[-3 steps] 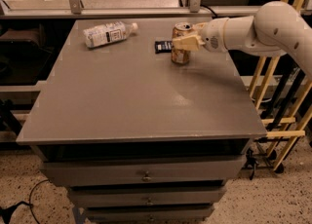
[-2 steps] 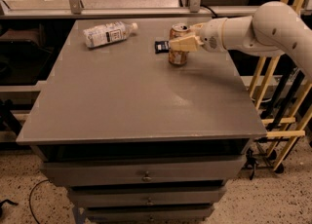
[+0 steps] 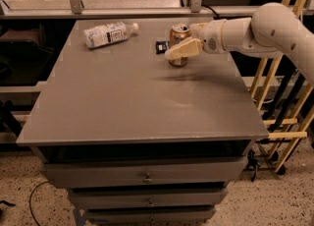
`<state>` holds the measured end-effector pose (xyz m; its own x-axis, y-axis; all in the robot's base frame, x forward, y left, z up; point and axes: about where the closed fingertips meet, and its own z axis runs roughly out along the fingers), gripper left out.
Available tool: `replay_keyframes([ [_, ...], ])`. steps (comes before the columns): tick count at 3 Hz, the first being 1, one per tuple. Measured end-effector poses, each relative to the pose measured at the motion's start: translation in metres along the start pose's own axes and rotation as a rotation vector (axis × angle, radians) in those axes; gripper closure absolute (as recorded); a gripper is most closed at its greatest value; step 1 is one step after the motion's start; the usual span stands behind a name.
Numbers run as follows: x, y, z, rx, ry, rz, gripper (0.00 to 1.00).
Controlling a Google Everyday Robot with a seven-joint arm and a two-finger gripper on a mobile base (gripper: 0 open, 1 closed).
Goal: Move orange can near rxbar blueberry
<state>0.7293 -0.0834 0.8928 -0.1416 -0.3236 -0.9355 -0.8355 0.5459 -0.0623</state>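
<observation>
Closest to me are 3 grey drawers (image 3: 147, 177) stacked under 1 grey table (image 3: 122, 107), and most of the top's near half is bare. To the right of the table stands 1 yellow wooden rack (image 3: 277, 117).

Further back, toward the far right part of the top, is 1 orange can (image 3: 177, 34), upright with its silver top showing. The robot's 1 white arm (image 3: 260, 28) reaches in from the right, and its gripper (image 3: 181, 43) is open around the can: 1 pale finger (image 3: 184, 49) crosses the front of the can and the other sits behind it. The can's base rests on the table.

Just beside the can on its left lies 1 rxbar blueberry (image 3: 161, 46), flat and dark, partly hidden by the can and the finger.

Farthest back on the left is 1 clear plastic bottle (image 3: 109, 33) with a white label, lying on its side, well apart from the can.
</observation>
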Motion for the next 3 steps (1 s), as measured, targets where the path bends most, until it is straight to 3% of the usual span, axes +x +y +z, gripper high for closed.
replay_keyframes([
  [1, 0.001, -0.004, -0.017, 0.036, 0.035, -0.026, 0.00],
  [2, 0.004, -0.006, -0.056, 0.129, 0.056, -0.031, 0.00],
  [3, 0.021, -0.005, -0.100, 0.242, 0.081, 0.008, 0.00],
])
